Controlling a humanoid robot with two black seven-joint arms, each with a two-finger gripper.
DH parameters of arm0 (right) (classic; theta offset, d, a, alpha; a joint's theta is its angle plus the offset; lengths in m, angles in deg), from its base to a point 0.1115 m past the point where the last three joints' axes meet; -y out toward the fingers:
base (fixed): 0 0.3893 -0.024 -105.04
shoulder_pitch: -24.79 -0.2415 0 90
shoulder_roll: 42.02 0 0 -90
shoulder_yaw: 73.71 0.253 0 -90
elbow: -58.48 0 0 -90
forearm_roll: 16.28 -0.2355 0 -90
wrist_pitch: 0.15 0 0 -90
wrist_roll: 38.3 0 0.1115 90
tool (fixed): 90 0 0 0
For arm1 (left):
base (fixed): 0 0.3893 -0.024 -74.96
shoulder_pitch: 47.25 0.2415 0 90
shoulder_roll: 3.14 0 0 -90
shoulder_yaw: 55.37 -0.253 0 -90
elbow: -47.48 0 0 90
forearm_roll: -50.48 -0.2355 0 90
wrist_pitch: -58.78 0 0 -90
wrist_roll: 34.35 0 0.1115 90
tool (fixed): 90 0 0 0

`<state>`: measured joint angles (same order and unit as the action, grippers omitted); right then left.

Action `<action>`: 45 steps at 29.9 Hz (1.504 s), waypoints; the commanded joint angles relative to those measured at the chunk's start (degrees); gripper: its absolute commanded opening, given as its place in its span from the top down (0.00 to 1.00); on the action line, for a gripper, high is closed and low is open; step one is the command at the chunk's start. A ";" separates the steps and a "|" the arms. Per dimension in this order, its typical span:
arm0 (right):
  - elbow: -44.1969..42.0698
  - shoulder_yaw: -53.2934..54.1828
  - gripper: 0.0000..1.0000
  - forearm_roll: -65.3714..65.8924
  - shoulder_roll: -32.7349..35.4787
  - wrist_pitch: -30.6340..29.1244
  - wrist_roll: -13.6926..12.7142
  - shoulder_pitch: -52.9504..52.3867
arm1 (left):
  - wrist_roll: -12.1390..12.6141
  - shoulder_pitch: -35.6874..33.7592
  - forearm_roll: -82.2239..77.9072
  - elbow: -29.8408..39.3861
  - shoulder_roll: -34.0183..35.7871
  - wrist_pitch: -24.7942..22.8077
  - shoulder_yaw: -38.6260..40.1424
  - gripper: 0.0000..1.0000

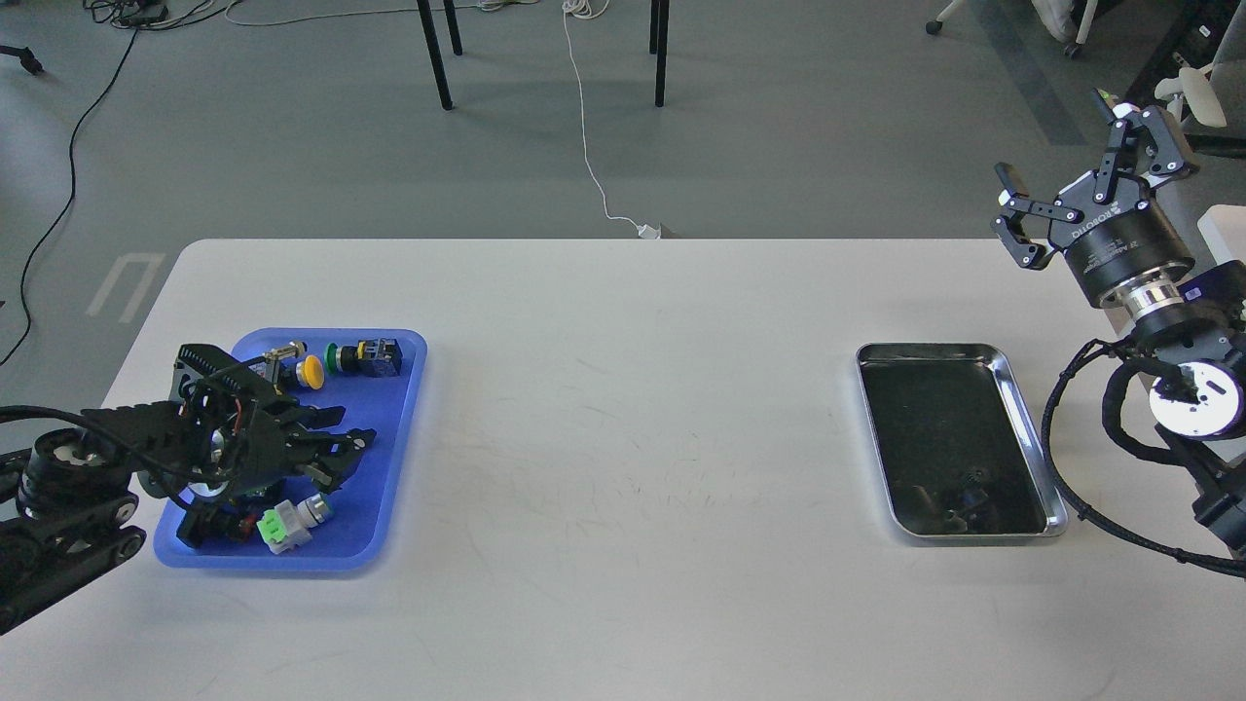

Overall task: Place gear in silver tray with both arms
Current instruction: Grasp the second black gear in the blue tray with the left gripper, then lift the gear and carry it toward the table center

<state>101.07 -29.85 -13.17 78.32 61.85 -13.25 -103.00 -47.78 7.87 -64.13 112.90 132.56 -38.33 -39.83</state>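
While hovering over blue tray (pixel 394 458) clutter, left hand (pixel 326 450) grip unclear; right hand (pixel 1081 161) spread wide, raised beyond silver tray (pixel 1022 409), bare bench (pixel 633 438) between.

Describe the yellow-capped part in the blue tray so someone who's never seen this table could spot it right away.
Start at the blue tray on the table's left side, where the left gripper hovers. Look along the tray's far edge: the yellow push button lies there, left of a green-capped button. It is the only part with a round yellow cap.
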 commanded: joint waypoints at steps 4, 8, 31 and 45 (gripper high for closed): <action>-0.05 0.09 0.01 0.05 0.07 0.00 0.00 0.00 | -0.10 0.77 0.88 -0.03 -0.09 0.00 -0.17 0.55; 0.04 0.09 0.01 0.05 0.07 0.00 0.00 0.00 | -0.10 0.77 1.05 -0.04 0.00 0.00 -0.17 0.57; -0.05 0.26 0.01 0.05 0.16 0.00 0.00 -0.27 | -0.10 0.33 1.66 1.63 2.72 0.00 0.98 0.80; 6.09 0.53 0.01 0.05 5.24 0.00 0.09 1.13 | 2.00 -13.90 4.57 9.90 -5.52 -5.44 0.27 0.79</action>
<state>103.63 -29.10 -13.14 80.82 61.85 -13.20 -103.18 -46.76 -3.00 -59.41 123.10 132.84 -40.54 -39.35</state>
